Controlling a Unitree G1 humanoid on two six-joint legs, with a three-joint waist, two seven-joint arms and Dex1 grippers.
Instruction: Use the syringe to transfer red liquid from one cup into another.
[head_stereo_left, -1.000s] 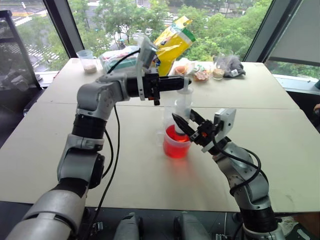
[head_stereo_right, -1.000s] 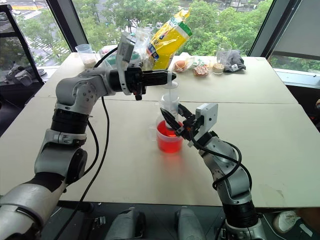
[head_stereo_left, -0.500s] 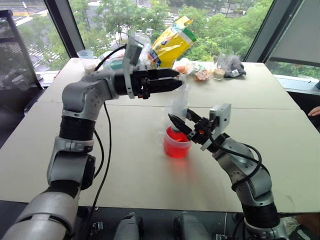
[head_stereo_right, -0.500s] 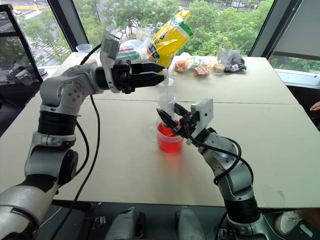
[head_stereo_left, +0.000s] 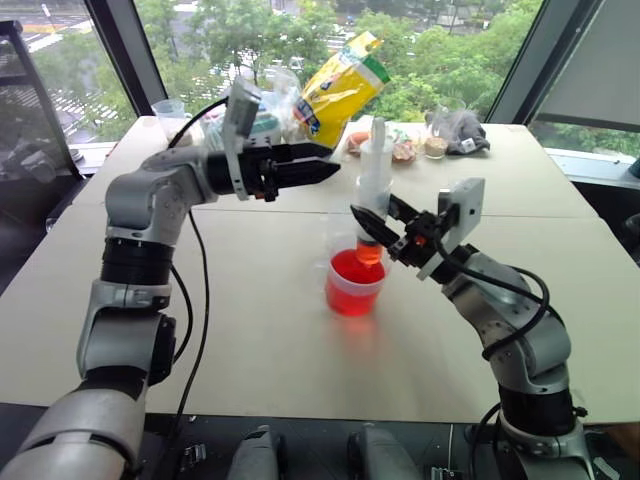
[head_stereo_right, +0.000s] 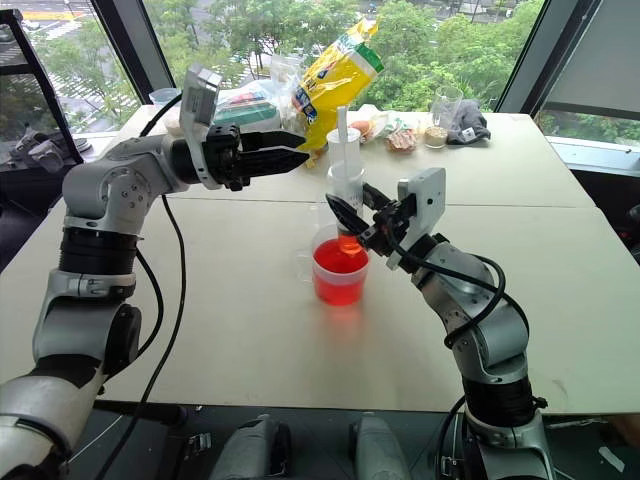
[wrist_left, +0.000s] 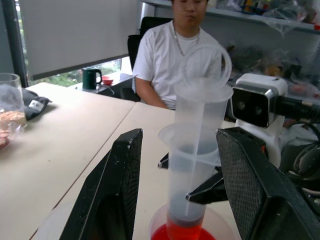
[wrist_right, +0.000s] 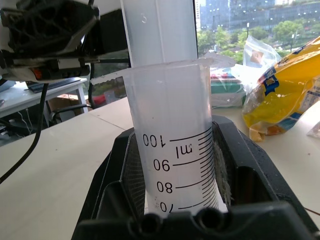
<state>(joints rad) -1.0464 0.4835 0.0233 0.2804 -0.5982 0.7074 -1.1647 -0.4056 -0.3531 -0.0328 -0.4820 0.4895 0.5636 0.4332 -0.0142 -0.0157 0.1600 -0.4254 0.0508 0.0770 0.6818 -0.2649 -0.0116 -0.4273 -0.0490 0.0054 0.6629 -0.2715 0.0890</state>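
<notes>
My right gripper (head_stereo_left: 372, 228) is shut on the barrel of the syringe (head_stereo_left: 373, 185) and holds it upright, its tip inside the red cup (head_stereo_left: 353, 285). In the right wrist view the syringe (wrist_right: 170, 150) shows its ml marks between my fingers. Red liquid (wrist_left: 184, 231) fills the syringe's lower end, and the plunger stands drawn up. The red cup's clear upper part shows faintly above the red liquid. My left gripper (head_stereo_left: 325, 170) is open and level, a little to the left of the plunger, touching nothing.
At the table's far edge lie a yellow bag (head_stereo_left: 345, 85), a small cup with beige powder (head_stereo_left: 178, 122), snack packets, a glass and a dark cloth (head_stereo_left: 458, 132). A person in a white shirt (wrist_left: 175, 55) sits beyond the table near a green mug (wrist_left: 91, 78).
My left gripper has opened, let go of the plunger top and drawn back to the left. My right gripper has lifted the syringe a little within the red cup.
</notes>
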